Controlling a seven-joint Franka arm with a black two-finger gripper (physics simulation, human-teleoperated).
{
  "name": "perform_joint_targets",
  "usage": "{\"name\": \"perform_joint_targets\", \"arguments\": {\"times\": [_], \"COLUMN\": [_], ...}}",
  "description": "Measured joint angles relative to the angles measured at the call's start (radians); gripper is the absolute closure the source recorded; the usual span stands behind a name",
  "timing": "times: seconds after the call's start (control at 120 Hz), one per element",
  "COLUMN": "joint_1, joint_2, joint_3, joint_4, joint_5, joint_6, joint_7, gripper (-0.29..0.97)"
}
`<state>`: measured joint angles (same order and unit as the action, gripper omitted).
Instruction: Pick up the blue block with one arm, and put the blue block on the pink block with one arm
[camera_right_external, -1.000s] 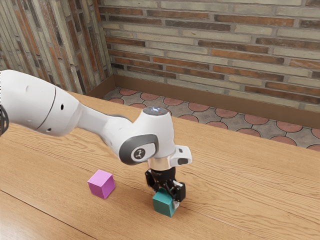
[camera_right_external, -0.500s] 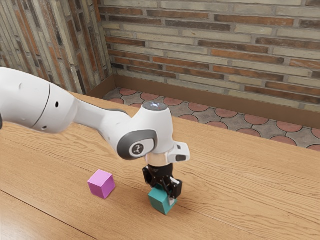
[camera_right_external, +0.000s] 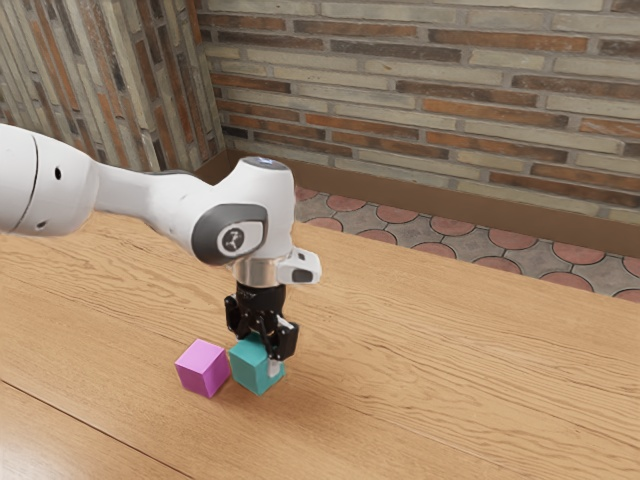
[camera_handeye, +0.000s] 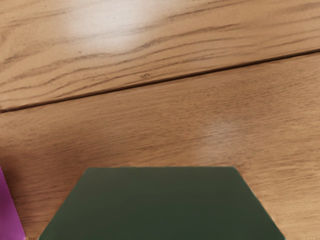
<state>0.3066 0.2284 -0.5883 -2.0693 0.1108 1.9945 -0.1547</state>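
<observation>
A: What is hidden or cut off?

B: The arm (camera_right_external: 150, 200) enters from the exterior view's left, and its base is out of frame. The fingers (camera_right_external: 262, 350) cover the top of the blue block (camera_right_external: 252, 370), which renders more of a blue-green teal. In the wrist view, the same block (camera_handeye: 160, 205) is a dark shape running off the edge, just under the hand. Only a thin sliver of the pink block (camera_handeye: 9, 212) shows beside it.

A: Are the fingers apart or together?

B: They are clamped on the blue block, one on each side, with the block between them.

A: Is it off the surface (camera_right_external: 450, 350)?

B: I can't tell. Its lower edge sits about level with the bottom of the pink block (camera_right_external: 202, 368), so it is either resting on the wood or just above it.

A: Where is it relative to the pink one?

B: It is just beside it, on the side toward the exterior view's right. Their facing sides are very close, but I can't make out whether they touch. It is not on top.

A: What are the counts?

B: There is one arm, one pair of fingers and two blocks, one blue and one pink. One plank seam (camera_handeye: 150, 80) crosses the wood in the wrist view. Behind the surface are brick walls (camera_right_external: 450, 80) and a tiled floor (camera_right_external: 450, 235).
</observation>
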Motion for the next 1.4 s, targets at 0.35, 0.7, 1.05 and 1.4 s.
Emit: {"name": "perform_joint_targets", "arguments": {"times": [0.35,0.7,1.05,1.4], "joint_1": [0.145,0.230,0.266,0.268], "joint_2": [-0.033,-0.035,-0.034,-0.032], "joint_3": [-0.005,-0.005,-0.007,-0.005], "joint_4": [0.001,0.001,0.003,0.004], "joint_5": [-0.015,-0.014,-0.015,-0.024], "joint_6": [-0.080,-0.121,-0.135,-0.133], "joint_7": [0.175,0.302,0.329,0.260], "gripper": [0.28,0.28,0.28,0.28]}}
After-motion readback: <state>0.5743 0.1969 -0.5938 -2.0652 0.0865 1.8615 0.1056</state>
